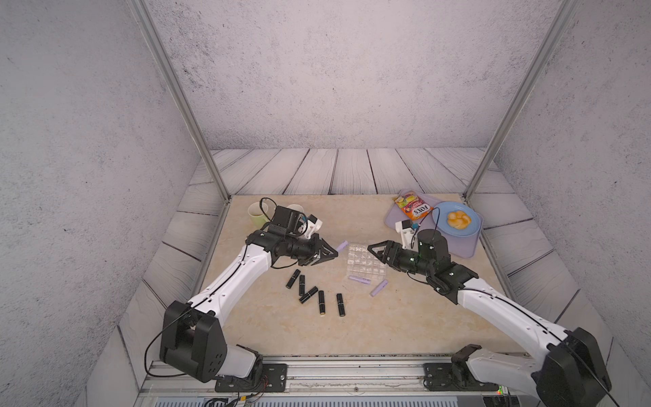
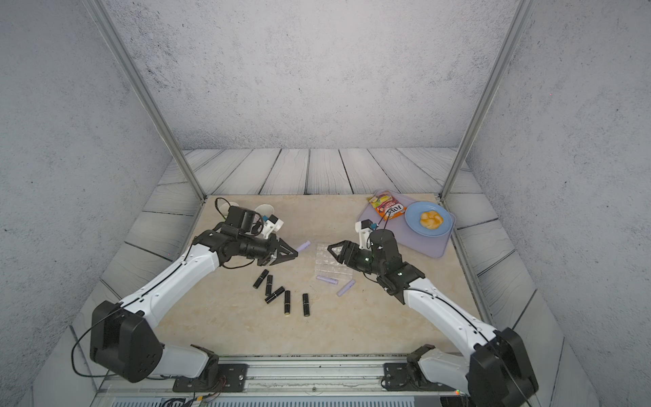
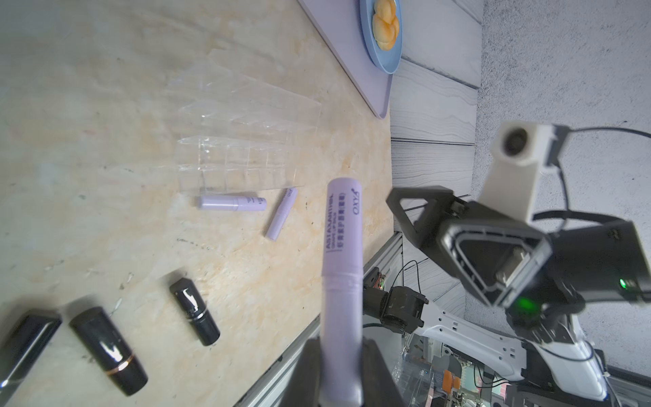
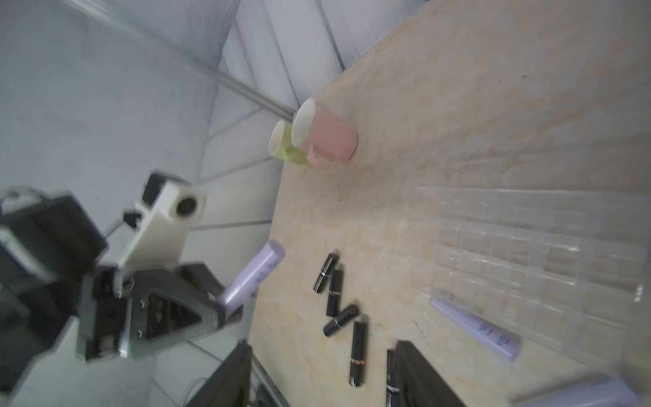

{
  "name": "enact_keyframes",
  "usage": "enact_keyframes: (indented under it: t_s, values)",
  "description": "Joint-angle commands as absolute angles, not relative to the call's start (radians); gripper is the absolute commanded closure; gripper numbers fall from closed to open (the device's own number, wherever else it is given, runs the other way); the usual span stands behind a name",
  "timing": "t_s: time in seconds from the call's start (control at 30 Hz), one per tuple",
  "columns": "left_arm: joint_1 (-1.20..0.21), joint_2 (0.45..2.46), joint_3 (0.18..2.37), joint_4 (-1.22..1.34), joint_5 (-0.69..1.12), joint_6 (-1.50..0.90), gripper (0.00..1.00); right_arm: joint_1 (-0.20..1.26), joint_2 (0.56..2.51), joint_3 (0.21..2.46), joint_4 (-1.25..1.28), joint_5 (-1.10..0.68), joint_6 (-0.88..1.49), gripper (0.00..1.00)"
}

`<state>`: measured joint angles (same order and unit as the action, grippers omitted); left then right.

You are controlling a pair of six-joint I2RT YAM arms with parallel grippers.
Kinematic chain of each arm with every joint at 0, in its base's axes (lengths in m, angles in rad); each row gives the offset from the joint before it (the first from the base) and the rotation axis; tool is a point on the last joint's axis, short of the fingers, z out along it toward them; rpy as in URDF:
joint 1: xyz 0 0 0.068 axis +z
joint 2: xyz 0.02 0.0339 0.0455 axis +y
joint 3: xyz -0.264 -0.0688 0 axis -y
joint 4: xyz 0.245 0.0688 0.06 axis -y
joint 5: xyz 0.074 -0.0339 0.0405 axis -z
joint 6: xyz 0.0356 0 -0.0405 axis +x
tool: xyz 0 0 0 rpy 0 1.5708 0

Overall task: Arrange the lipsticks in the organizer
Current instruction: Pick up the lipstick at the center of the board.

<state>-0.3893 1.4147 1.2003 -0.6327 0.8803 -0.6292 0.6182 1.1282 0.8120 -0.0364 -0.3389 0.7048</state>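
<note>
At the far left of the desk [image 1: 352,327] a green mug [image 1: 256,214] and a pink mug [image 4: 333,141] stand side by side. Just in front of them the left arm [image 1: 239,271] reaches toward the middle, its jaws closed on the lower end of one lilac lipstick [image 1: 342,245]. Most of the tube sticks out past the tips, held above the desk and pointing right toward the organizer [image 1: 366,262], just short of its far-left corner. Nearer than these jaws, five black lipsticks [image 1: 321,302] lie loose on the desk in a ragged row, well apart from the organizer. The clear organizer sits at the middle. A second lilac lipstick [image 1: 360,279] lies flat along its near edge, and a third [image 1: 378,287] lies tilted just off its near-right corner. The right arm [image 1: 493,299] comes in from the right, its jaws standing apart and gripping nothing, over the organizer's right edge. At the far right a lilac tray [image 1: 465,246] carries a snack bag [image 1: 412,208] and a blue plate [image 1: 472,230] with a bun [image 1: 458,219].
</note>
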Motion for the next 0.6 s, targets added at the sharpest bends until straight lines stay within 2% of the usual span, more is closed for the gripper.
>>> enact_keyframes:
  t_s: [0.0, 0.1, 0.2, 0.4, 0.57]
  values:
    - [-0.39, 1.436, 1.293, -0.926, 0.911, -0.499, 0.99, 0.825, 1.123, 0.83, -0.302, -0.008, 0.016, 0.38]
    - [-0.39, 1.48, 1.39, -1.098, 0.878, -0.402, 0.99, 1.001, 1.16, 0.789, -0.261, 0.267, -0.302, 0.39]
    - [-0.392, 1.484, 1.419, -1.164, 0.859, -0.369, 1.0, 1.066, 1.185, 0.782, -0.204, 0.389, -0.423, 0.39]
    - [-0.44, 1.471, 1.398, -1.197, 0.846, -0.347, 1.0, 1.069, 1.171, 0.788, -0.096, 0.361, -0.48, 0.41]
    - [-0.512, 1.466, 1.367, -1.172, 0.865, -0.353, 1.0, 1.069, 1.167, 0.815, -0.1, 0.233, -0.481, 0.5]
